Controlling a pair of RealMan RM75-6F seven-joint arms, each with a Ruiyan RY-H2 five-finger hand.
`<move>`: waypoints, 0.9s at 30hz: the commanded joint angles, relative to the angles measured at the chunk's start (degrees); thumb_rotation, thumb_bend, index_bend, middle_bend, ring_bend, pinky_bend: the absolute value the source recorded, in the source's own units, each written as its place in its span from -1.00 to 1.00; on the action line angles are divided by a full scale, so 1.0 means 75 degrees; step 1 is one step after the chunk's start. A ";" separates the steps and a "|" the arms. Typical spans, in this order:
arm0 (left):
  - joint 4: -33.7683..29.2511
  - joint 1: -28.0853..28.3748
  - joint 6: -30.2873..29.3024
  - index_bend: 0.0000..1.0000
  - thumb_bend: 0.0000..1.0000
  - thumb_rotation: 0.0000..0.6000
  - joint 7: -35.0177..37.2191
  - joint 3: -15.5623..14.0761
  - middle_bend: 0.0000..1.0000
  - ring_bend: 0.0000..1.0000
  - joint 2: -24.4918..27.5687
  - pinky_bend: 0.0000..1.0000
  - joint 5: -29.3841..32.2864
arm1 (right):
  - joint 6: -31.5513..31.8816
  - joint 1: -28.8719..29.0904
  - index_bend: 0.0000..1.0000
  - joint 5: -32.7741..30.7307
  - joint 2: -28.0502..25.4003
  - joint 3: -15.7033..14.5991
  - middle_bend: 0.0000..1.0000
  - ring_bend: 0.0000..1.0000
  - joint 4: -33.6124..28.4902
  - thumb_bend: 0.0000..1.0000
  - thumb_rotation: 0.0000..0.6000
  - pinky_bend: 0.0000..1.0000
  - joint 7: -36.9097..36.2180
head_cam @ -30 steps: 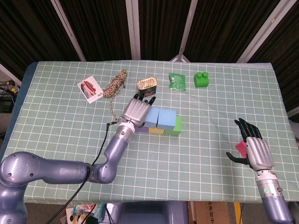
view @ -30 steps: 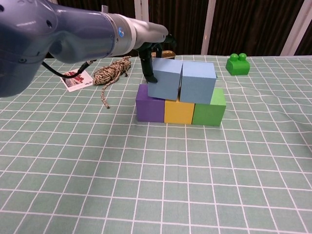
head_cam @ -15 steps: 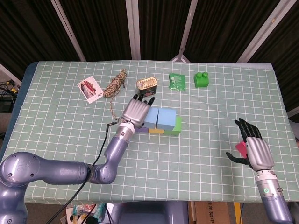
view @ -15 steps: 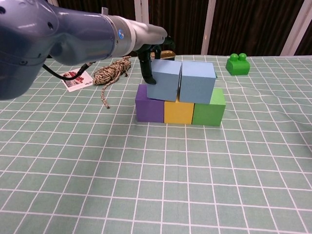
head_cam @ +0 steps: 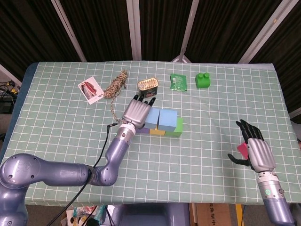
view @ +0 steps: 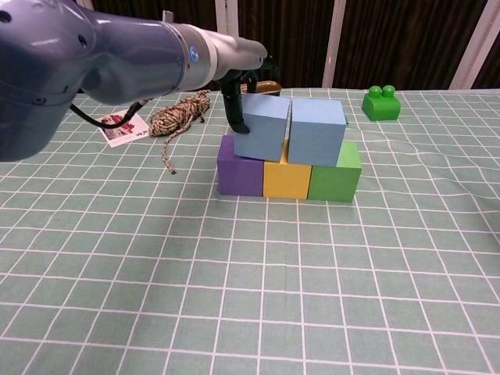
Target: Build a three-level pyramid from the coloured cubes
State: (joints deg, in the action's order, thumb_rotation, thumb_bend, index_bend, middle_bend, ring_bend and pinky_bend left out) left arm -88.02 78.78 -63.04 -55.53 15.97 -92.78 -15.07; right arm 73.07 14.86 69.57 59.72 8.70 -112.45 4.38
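While a tin (head_cam: 147, 84) stands behind the cube stack, contents unreadable, the left hand (head_cam: 137, 112) grips the tilted left blue cube (view: 261, 126) on the purple cube (view: 240, 175) and yellow cube (view: 286, 179), beside the second blue cube (view: 316, 132). Well right of the stack, the right hand (head_cam: 254, 148) is spread over a pink cube (head_cam: 242, 149), touch unclear.

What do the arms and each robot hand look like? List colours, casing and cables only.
Both arms are glossy blue-grey metal tubes with rounded joints. The left robot hand and right robot hand have ribbed silver backs and black fingers. A black cable runs along the left forearm. The right wrist carries a small green mark.
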 commanded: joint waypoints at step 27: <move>-0.0196 0.0020 -0.0549 -0.87 -0.23 1.00 -0.0382 0.0255 -0.11 -0.81 -0.0166 -0.70 0.0227 | -0.0020 0.0001 -1.00 0.0013 -0.0006 -0.0006 -1.00 -1.00 -0.0002 -0.55 1.00 -1.00 -0.0037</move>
State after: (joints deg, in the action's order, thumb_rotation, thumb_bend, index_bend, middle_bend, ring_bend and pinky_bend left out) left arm -89.51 78.92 -67.15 -58.38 17.84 -93.99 -13.39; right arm 72.93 14.86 69.67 59.67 8.66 -112.47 4.10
